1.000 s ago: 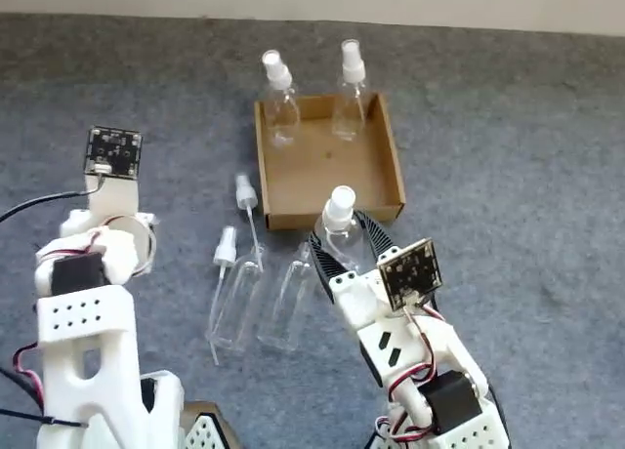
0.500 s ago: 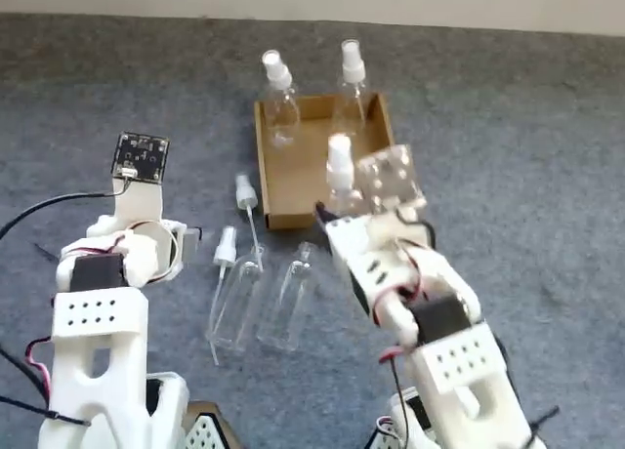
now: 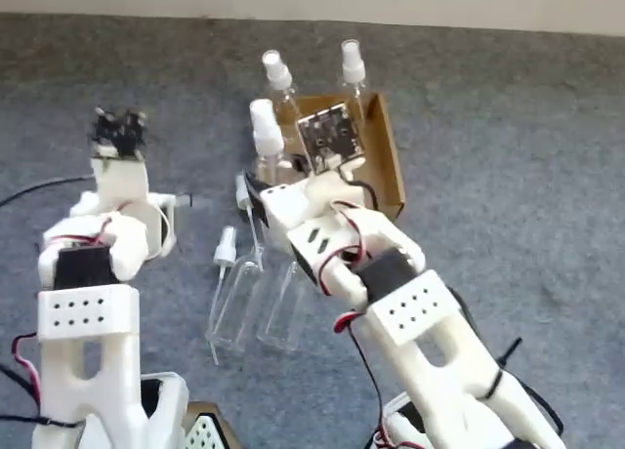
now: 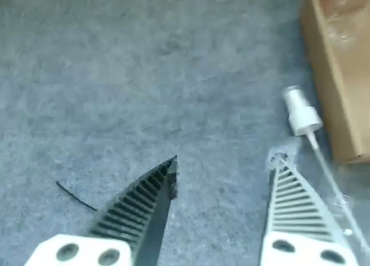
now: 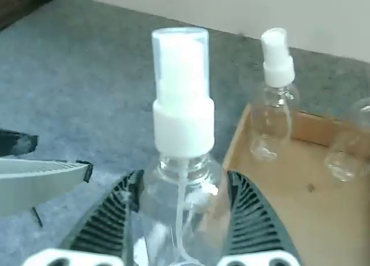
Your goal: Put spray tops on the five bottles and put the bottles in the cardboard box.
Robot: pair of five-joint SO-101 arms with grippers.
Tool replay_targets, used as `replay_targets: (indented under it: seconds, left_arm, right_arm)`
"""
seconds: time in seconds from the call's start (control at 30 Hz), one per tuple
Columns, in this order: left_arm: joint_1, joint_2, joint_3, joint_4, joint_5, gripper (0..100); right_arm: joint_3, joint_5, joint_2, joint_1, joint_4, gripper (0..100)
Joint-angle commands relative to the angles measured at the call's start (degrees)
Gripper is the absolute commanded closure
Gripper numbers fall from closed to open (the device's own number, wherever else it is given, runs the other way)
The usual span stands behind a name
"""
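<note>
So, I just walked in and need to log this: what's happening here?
The right end effector holds a capped bottle upright at the edge of the cardboard box, where two capped bottles already stand. Two open bottles and two loose spray tops lie on the carpet. The left end effector hangs open above the carpet near one top.

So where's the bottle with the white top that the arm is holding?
High view: the held bottle is upright in the right arm's jaws at the cardboard box's left wall, beside the capped bottle in its far-left corner.
</note>
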Motion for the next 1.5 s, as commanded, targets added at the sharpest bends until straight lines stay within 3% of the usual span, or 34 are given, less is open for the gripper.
replay_targets:
  seconds: [0.0,0.17,0.37,0.5,0.63,0.83,0.97,1.47]
  left_arm:
    - [5.85,-0.48,-14.46,11.52,1.76,77]
    - [13.23,-0.48,-23.60,20.48,1.76,77]
    - [16.22,-0.48,-28.18,27.78,1.23,77]
    - [16.13,-0.48,-25.54,31.82,-5.80,77]
    - [10.59,-0.48,-17.80,29.89,-11.25,77]
    - [-0.48,-0.48,-6.11,10.99,-11.43,68]
    - [-2.15,-0.48,-4.09,7.47,-11.43,67]
    - [16.75,-0.48,-11.47,11.78,-8.09,67]
  right_arm:
    - [-4.00,-2.90,3.30,-1.80,-6.81,99.5]
    - [-4.88,-2.90,8.13,-3.21,-12.70,99.5]
    - [-12.09,-2.90,14.64,-2.77,-12.88,99.5]
    - [-18.86,-2.90,17.71,-0.84,-12.53,99.5]
    - [-25.98,-2.90,18.42,0.48,-3.03,99.5]
    - [-32.13,-2.55,16.66,0.48,7.43,99.5]
    - [-30.46,0.00,15.69,0.48,10.68,99.5]
    - [-28.35,-0.18,15.60,0.22,8.48,99.5]
